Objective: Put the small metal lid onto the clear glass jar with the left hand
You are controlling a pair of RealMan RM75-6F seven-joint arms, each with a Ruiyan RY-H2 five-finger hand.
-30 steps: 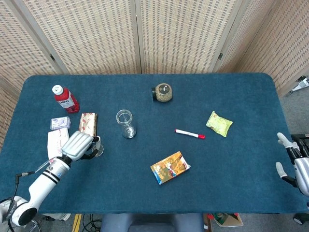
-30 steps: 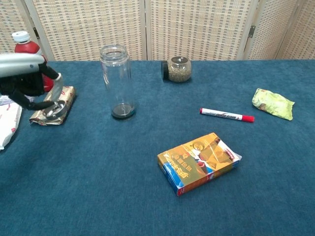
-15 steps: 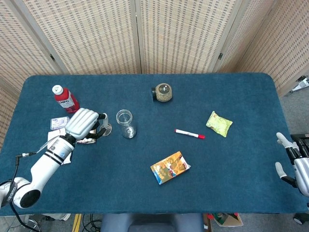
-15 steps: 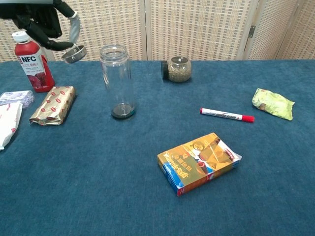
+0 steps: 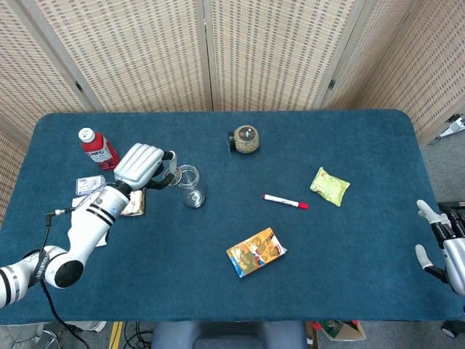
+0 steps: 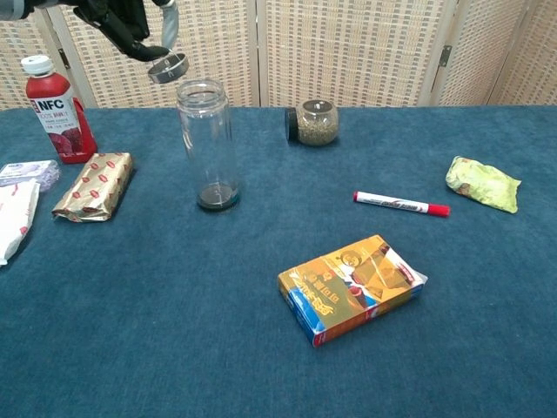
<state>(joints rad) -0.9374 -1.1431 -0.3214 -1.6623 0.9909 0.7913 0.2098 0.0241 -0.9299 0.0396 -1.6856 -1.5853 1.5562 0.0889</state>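
The small metal lid point(image 6: 168, 67), a round silvery cap, is hanging tilted in the air, pinched in the left hand point(image 5: 143, 166), just left of and slightly above the mouth of the clear glass jar point(image 6: 208, 144). The jar, tall and uncapped, is standing upright in the desk's left half.

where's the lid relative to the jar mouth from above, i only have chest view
Observer: In head view the left hand holds the small metal lid just left of the clear glass jar, beside its mouth and not over it yet.
Operator: is the right hand anywhere near
Observer: No. The right hand sits at the far right edge of the table, fingers apart, holding nothing.
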